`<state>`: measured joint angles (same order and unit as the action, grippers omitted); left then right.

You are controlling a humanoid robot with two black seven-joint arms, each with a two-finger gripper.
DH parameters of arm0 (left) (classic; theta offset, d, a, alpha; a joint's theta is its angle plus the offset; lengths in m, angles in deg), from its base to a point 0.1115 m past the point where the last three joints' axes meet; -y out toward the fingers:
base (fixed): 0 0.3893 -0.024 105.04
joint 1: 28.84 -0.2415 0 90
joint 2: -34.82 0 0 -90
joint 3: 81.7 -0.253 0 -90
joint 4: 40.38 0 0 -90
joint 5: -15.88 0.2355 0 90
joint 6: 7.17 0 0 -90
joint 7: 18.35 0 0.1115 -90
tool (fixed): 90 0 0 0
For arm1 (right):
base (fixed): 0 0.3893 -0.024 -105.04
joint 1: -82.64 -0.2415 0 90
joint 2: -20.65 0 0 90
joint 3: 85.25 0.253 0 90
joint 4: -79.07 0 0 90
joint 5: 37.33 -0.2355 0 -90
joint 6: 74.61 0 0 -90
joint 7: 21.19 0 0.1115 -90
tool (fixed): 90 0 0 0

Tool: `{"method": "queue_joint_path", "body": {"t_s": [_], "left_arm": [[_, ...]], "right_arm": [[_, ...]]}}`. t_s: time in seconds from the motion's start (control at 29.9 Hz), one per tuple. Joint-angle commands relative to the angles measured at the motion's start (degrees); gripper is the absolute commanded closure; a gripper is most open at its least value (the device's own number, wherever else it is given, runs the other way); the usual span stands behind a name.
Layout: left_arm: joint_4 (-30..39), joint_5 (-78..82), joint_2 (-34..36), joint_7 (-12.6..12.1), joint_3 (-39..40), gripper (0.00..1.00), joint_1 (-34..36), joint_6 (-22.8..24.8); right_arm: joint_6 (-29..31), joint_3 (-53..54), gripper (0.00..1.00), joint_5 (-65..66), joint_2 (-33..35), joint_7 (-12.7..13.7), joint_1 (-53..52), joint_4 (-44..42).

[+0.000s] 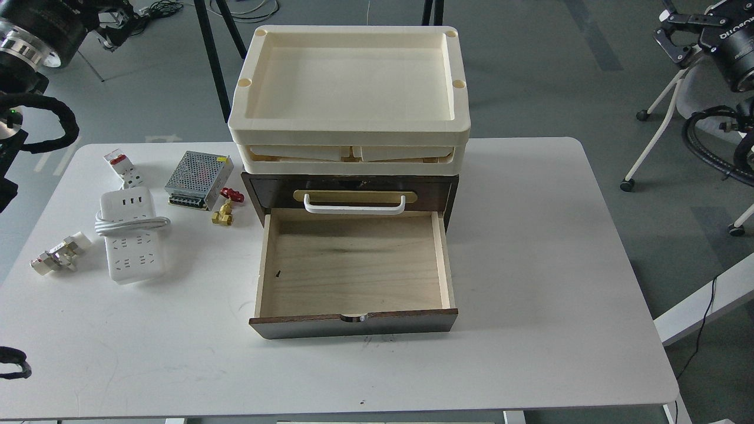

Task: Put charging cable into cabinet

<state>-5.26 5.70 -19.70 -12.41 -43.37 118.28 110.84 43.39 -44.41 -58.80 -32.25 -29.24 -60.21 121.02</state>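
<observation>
Left pincer (pixel 115 23) dark, cropped by top edge; fingers indistinguishable. Counter (pixel 530 265) cut off along left edge. Cabinet (pixel 353 194) top hidden beneath stacked trays (pixel 353 126).

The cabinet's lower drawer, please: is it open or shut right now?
Open. The lower drawer is pulled out toward the camera, its bare plywood floor showing with nothing large inside.

Head view, downward over table (pixel 530 247)
</observation>
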Motion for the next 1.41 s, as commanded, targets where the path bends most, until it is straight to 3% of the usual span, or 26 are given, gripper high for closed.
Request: {"method": "queue_joint_path", "body": {"t_s": [0.0, 0.17, 0.4, 0.47, 0.6, 0.67, 0.74, 1.07, 1.37], "left_arm": [[-0.40, 0.16, -0.67, -0.23, -0.53, 0.00, -0.51, 0.00], [-0.75, -1.50, -2.17, 0.04, 0.96, 0.00, -1.13, 0.00], [-6.73, -7.04, -5.06, 0.56, 2.63, 0.00, -3.59, 0.00], [-6.82, -7.48, -5.86, 3.36, 3.68, 0.00, -4.03, 0.00], [-6.73, -7.48, -5.34, 13.72, 8.77, 0.00, -5.61, 0.00], [-6.12, -7.40, -3.59, 15.76, 11.23, 0.00, -5.79, 0.00], [-4.63, -7.40, -0.17, 15.94, 11.51, 0.01, -6.23, 0.00], [21.37, -2.14, 28.57, 15.94, 5.18, 0.01, -9.92, 0.00], [42.90, 33.86, 41.85, 16.03, 6.23, 0.01, -9.92, 0.00]], "right_arm": [[0.00, 0.12, 0.00, -0.06, -0.63, -0.13, 0.73, -0.55], [0.00, 1.17, 0.00, -0.06, -0.19, -0.13, 0.82, -0.55], [0.00, 1.61, 0.00, -0.06, -0.10, -0.13, 0.82, -0.38], [0.00, 2.22, 0.00, -0.06, 0.07, -0.13, 0.73, -0.38], [0.00, 3.55, 0.00, -0.06, 0.86, -0.12, 0.73, -0.46], [0.00, 3.55, 0.00, -0.06, 1.48, -0.13, 0.73, -0.38], [0.00, 3.55, 0.00, -0.06, 2.36, -0.12, 0.82, -0.38], [0.00, 3.55, 0.00, -0.06, 3.06, -0.13, 1.96, -0.90], [0.00, 3.72, 0.00, -0.06, 3.24, -0.13, 3.72, -0.90]]}}
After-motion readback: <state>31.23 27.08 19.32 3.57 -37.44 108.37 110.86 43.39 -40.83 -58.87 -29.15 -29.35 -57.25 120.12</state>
